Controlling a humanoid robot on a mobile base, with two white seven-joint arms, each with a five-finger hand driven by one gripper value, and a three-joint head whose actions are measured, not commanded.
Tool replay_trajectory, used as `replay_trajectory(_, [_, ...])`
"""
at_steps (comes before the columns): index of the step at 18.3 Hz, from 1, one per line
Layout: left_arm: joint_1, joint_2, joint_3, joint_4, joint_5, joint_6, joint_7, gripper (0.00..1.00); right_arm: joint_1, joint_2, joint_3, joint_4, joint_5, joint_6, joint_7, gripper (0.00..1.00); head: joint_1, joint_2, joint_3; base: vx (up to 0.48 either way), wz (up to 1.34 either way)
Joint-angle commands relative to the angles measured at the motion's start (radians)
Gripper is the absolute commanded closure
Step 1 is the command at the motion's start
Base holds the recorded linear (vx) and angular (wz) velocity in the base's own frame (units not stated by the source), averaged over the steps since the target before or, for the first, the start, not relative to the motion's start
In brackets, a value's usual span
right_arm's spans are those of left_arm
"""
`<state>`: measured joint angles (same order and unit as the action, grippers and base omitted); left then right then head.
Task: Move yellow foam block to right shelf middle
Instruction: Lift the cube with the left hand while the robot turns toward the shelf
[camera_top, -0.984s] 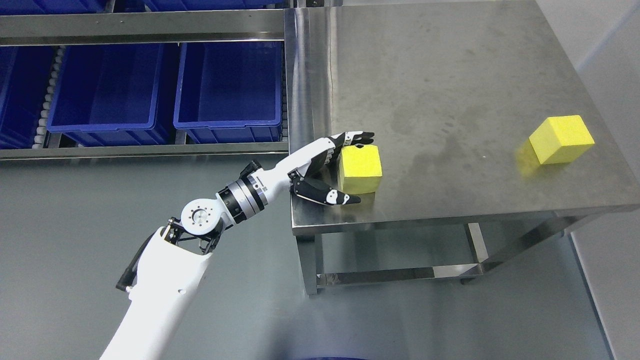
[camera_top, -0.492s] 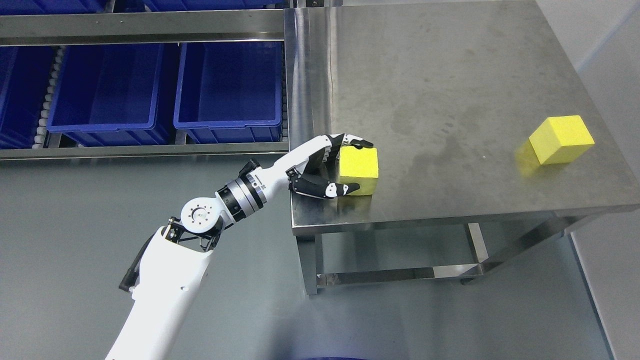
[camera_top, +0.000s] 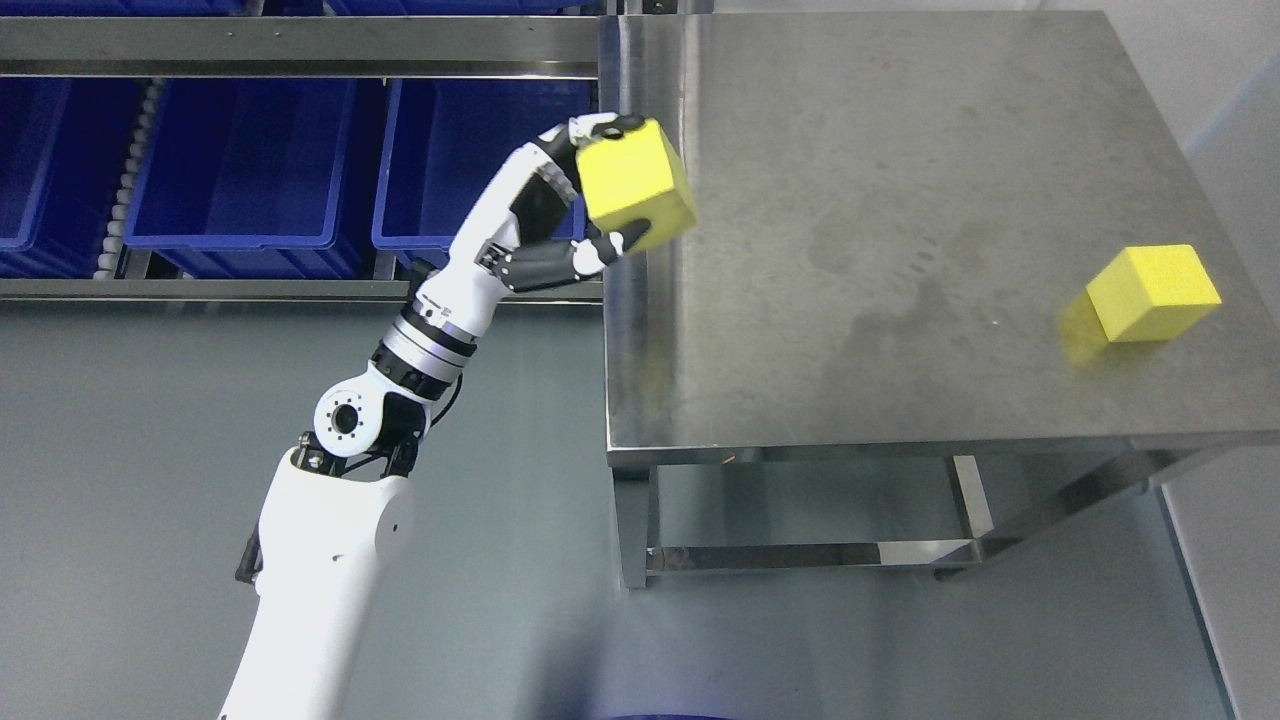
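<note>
My left hand (camera_top: 600, 190) is shut on a yellow foam block (camera_top: 637, 184) and holds it in the air above the left edge of the steel table (camera_top: 850, 160). The block is tilted, with fingers over its top and the thumb under its lower corner. A second yellow foam block (camera_top: 1155, 292) rests on the table near its right edge. The shelf (camera_top: 300, 290) with blue bins lies just left of the held block. My right arm does not show.
Several blue bins (camera_top: 250, 160) sit in a row on the shelf, the nearest one (camera_top: 470, 150) directly behind my hand. A steel rail (camera_top: 300, 45) runs above them. Grey floor (camera_top: 150, 450) spreads in front of the shelf and under the table.
The left hand closed on the near block and lifted it off the table, carrying it up and left towards the shelf. The camera view also shifted slightly.
</note>
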<state>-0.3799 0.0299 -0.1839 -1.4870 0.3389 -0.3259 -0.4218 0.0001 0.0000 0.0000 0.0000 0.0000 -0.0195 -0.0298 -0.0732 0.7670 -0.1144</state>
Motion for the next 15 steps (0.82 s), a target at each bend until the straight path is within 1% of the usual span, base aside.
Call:
replay_trajectory(1, [0.038,-0.012,0.207,-0.039,0.078,-0.027,0.135,0.58,0.024,-0.017,-0.012,-0.017,0.003,0.0,0.001,0.0,0.0,0.0,0.0,0.027,0.34])
replay_trajectory(4, [0.107,-0.012,0.257,-0.073,0.078,0.016,0.172,0.58,0.024,-0.017,-0.012,-0.017,0.003,0.0,0.001,0.0,0.0,0.0,0.0,0.041,0.45])
replay_trajectory(9, [0.186,-0.012,0.336,-0.125,0.078,0.011,0.163,0.58,0.024,-0.017,-0.012,-0.017,0.003,0.0,0.001,0.0,0.0,0.0,0.0,0.058,0.7])
replay_trajectory(15, [0.231,-0.012,0.397,-0.133,0.078,-0.01,0.16,0.58,0.023,-0.017,-0.012,-0.017,0.003,0.0,0.001,0.0,0.0,0.0,0.0,0.028,0.87])
